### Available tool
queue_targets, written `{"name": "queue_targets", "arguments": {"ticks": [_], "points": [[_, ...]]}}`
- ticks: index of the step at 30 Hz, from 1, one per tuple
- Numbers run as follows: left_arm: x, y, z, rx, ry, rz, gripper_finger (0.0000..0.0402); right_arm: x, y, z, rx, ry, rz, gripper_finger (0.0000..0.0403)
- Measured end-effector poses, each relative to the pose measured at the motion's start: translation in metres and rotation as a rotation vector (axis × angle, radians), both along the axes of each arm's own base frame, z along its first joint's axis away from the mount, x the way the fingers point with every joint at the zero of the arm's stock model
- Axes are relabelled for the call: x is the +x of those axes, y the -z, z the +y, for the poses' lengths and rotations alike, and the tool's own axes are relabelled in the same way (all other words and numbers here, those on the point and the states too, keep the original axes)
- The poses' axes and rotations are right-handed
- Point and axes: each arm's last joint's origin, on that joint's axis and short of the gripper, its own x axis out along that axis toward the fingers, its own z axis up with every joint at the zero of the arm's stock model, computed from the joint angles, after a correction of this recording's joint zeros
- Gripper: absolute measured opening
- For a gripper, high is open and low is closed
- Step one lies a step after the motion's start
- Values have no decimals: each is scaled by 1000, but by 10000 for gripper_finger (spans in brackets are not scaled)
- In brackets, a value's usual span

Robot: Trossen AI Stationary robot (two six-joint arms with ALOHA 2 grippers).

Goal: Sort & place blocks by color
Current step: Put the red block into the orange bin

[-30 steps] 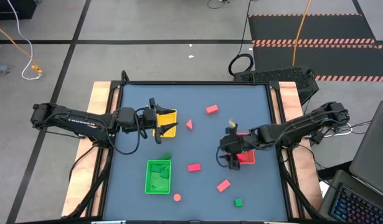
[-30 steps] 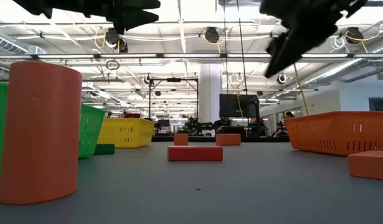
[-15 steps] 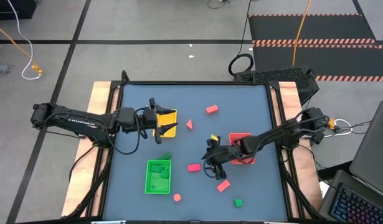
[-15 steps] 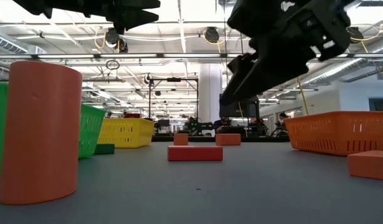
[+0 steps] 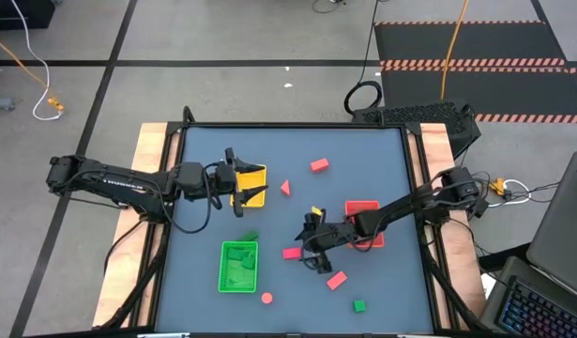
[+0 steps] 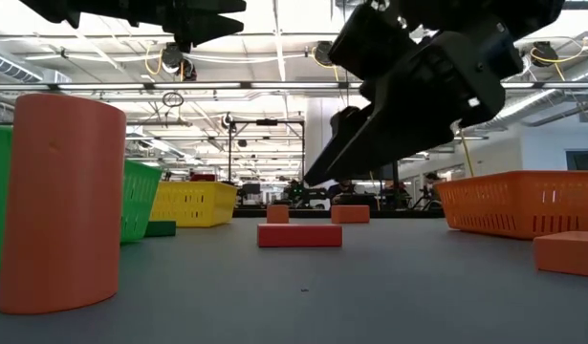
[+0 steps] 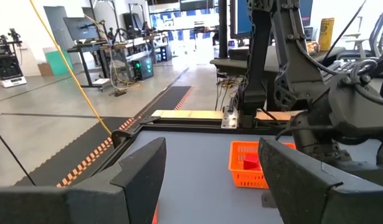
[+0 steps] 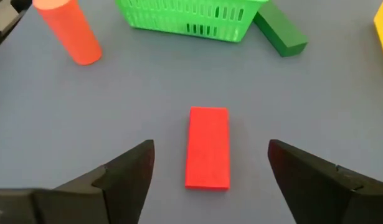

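Overhead, your right tool (image 5: 310, 253) hovers beside the red rectangular block (image 5: 292, 253) mid-tabletop; your left tool (image 5: 239, 183) waits spread over the yellow tray (image 5: 257, 174). From the right wrist, spread fingers (image 8: 126, 168) flank that block (image 8: 208, 147), not touching.

A grey-blue bench (image 5: 297, 150) with pale wooden side rails carried three slatted plastic open trays: a yellow tray (image 5: 253, 185) toward the left, a green tray (image 5: 238, 266) nearer the front, and an orange tray (image 5: 363, 225) on the right. Beyond the bench lay grey concrete floor (image 5: 222, 38), a black floor mat with orange-striped edges (image 5: 476, 47) and an orange cable (image 5: 452, 42). An open laptop (image 5: 551, 300) sat off the bench's right front corner.
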Motion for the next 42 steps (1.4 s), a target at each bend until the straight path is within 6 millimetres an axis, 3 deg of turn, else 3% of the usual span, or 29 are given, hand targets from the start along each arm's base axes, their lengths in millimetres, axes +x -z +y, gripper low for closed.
{"name": "queue_targets", "arguments": {"ticks": [17,23,36,42], "points": [[0,0,0,0,0,0,255,5,19,-1,8,25,24,299],[0,0,0,0,0,0,255,6,17,-2,-22,56,2,299],[0,0,0,0,0,0,255,6,39,15,-74,5,10,298],[0,0,0,0,0,0,255,8,42,15,-79,8,-2,275]]}}
